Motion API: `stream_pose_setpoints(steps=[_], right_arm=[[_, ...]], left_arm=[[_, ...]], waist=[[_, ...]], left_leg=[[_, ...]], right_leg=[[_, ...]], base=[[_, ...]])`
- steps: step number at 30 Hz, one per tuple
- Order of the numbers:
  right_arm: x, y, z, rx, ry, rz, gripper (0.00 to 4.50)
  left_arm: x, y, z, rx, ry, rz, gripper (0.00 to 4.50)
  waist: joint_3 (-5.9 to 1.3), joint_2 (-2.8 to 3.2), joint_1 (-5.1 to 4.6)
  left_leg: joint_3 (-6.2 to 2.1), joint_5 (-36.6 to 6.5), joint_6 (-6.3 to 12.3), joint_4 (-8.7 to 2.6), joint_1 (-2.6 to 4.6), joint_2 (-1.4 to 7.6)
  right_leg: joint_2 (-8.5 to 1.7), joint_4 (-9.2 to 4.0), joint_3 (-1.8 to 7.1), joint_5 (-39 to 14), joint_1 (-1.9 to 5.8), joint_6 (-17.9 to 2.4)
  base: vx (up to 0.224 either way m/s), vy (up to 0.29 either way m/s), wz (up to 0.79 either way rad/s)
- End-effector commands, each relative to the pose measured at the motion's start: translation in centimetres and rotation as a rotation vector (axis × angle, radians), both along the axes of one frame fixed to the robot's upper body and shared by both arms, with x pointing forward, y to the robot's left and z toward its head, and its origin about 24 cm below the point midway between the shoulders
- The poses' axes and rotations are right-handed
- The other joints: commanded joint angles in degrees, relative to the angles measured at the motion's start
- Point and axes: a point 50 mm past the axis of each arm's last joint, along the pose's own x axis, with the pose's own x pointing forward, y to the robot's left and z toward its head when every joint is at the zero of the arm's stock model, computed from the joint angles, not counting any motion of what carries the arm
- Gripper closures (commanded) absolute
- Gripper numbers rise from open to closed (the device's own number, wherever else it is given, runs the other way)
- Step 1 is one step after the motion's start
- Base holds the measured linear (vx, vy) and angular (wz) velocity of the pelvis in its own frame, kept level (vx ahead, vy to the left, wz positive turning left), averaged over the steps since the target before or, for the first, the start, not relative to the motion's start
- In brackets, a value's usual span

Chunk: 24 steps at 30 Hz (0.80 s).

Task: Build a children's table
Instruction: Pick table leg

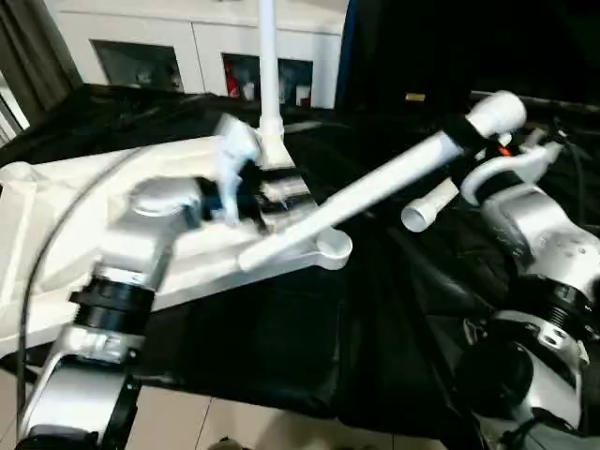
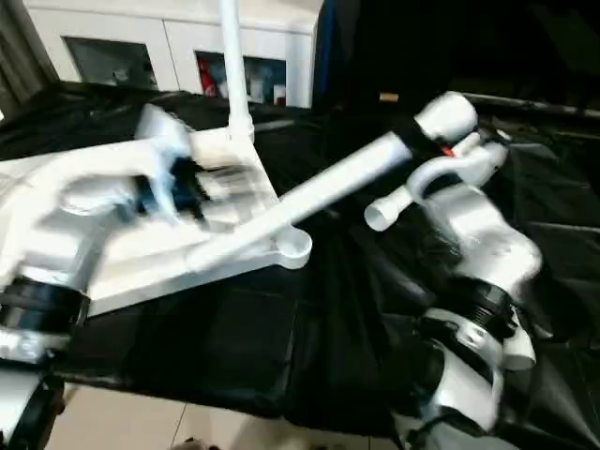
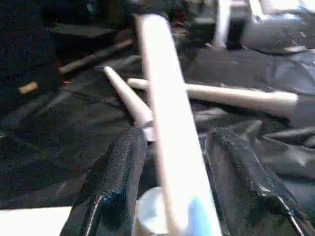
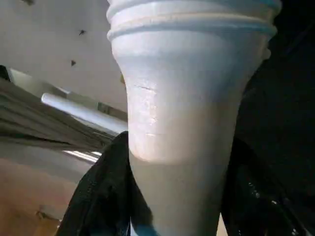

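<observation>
White plastic everywhere: the table top [image 1: 112,216] lies upside down on the black sheet [image 1: 281,347], ribbed underside up, and it serves as the landmark. One leg [image 1: 267,66] already stands upright in the top's far corner socket. A second leg [image 1: 375,192] slants across the near right corner socket [image 1: 335,248], its thin end low beside that socket and its thick threaded end raised up and away to the right. The right gripper [image 4: 182,196] pinches this leg just below the threaded collar, both black fingers pressed against its sides. The left gripper [image 3: 172,172] sits over the top near the same socket; its fingers straddle the thin part of the leg, spread with a gap showing on one side, so it looks loosened rather than clamped. Two more legs [image 3: 221,93] lie on the sheet beyond the top.

The step in hand seems to be fitting this second leg. As it stands, the threaded end points away from the socket, so the next move probably calls for turning the leg end for end, bringing the threads down squarely onto the socket, then twisting it in.
</observation>
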Motion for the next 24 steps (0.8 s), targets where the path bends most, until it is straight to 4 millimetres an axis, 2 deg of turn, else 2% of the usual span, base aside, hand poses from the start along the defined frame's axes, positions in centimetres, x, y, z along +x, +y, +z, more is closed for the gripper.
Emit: stream_pose_setpoints(steps=[1,3,4,5,8,10,11,14,17,18,19,20,24], right_arm=[[0.3,0.1,1.1,0.011,-0.031,-0.032,2.62],[0.4,0.4,1.2,0.013,-0.035,-0.023,2.62],[0.4,0.5,1.2,0.010,-0.037,-0.022,2.62],[0.4,0.6,1.2,0.010,-0.040,-0.023,2.62],[0.4,0.7,1.3,0.027,-0.046,-0.028,2.62],[0.4,0.9,1.3,0.033,-0.049,-0.021,2.62],[0.4,0.9,1.4,0.035,-0.050,-0.018,2.62],[0.3,1.1,1.4,0.030,-0.050,-0.015,2.63],[0.3,1.2,1.3,0.024,-0.049,-0.011,2.63],[0.3,1.2,1.3,0.023,-0.048,-0.010,2.63],[0.3,1.3,1.3,0.022,-0.047,-0.009,2.63],[0.3,1.3,1.2,0.022,-0.046,-0.008,2.63],[0.4,1.2,1.2,0.021,-0.039,-0.014,2.63]], left_arm=[[-0.1,0.0,-0.5,0.040,-0.005,0.000,1.86],[0.4,0.2,-1.2,0.096,-0.026,0.050,1.75],[0.5,0.3,-1.4,0.107,-0.024,0.060,1.53],[0.5,0.3,-1.5,0.113,-0.016,0.063,1.48],[0.1,0.3,-1.8,0.121,0.028,0.041,1.32],[0.2,0.3,-2.1,0.139,0.023,0.056,1.20],[0.3,0.3,-2.3,0.148,0.019,0.068,1.01],[0.8,0.5,-2.5,0.136,0.020,0.116,0.86],[0.8,0.5,-2.4,0.122,0.026,0.114,0.85],[0.7,0.6,-2.3,0.119,0.032,0.112,1.02],[0.7,0.6,-2.3,0.119,0.035,0.112,1.12],[0.7,0.7,-2.3,0.119,0.035,0.119,1.19],[0.8,0.9,-2.4,0.116,0.038,0.135,1.52]], waist=[[-4.23,0.38,-0.03],[-4.24,0.40,-0.15],[-4.25,0.38,-0.22],[-4.48,0.45,-0.19],[-4.74,0.55,-0.13],[-4.79,0.76,-0.08],[-4.76,0.58,-0.11],[-4.61,0.46,-0.14],[-4.63,0.50,-0.03],[-4.57,0.31,-0.08],[-4.57,0.44,-0.05],[-4.56,0.23,-0.11],[-4.66,0.17,-0.08]], left_leg=[[-0.17,-9.1,-1.39,-3.67,0.76,1.91],[-0.25,-9.5,-1.75,-3.78,0.77,1.92],[-0.29,-9.3,-1.75,-3.78,0.63,1.82],[-0.35,-8.3,-1.74,-3.74,0.67,1.90],[-0.27,-5.8,-1.08,-3.51,0.54,1.85],[-0.29,-5.4,-0.74,-3.44,0.55,1.83],[-0.21,-5.3,-0.49,-3.40,0.45,1.76],[-0.16,-6.2,-0.55,-3.44,0.48,1.71],[-0.24,-7.1,-0.99,-3.51,0.55,1.82],[-0.21,-7.2,-1.00,-3.54,0.54,1.82],[-0.25,-7.2,-1.06,-3.55,0.58,1.85],[-0.23,-7.2,-1.00,-3.55,0.51,1.82],[-0.20,-6.1,-0.52,-3.47,0.49,1.83]], right_leg=[[-3.58,-4.12,2.65,-13.1,3.62,-9.7],[-3.42,-4.15,2.62,-14.0,3.58,-8.7],[-3.40,-4.19,2.63,-13.8,3.68,-8.1],[-3.41,-3.93,2.64,-12.2,3.71,-8.2],[-3.30,-3.23,2.65,-6.6,3.79,-10.1],[-3.26,-3.07,2.60,-5.0,3.83,-10.8],[-3.24,-3.15,2.61,-4.5,3.93,-11.0],[-3.26,-3.44,2.63,-6.3,3.94,-10.7],[-3.43,-3.53,2.64,-8.7,3.92,-10.2],[-3.39,-3.58,2.65,-8.9,3.87,-10.2],[-3.43,-3.54,2.64,-9.1,3.84,-10.2],[-3.39,-3.58,2.64,-9.1,3.87,-10.1],[-3.39,-3.39,2.66,-7.6,3.86,-10.3]], base=[[0.000,0.000,0.00],[0.000,0.000,0.00],[0.000,0.000,0.00],[0.000,0.000,0.00],[0.000,0.000,0.00],[0.000,0.000,0.00],[0.000,0.000,0.00],[0.000,0.000,0.00],[0.000,0.000,0.00],[0.000,0.000,0.00],[0.000,0.000,0.00],[0.000,0.000,0.00],[0.000,0.000,0.00]])
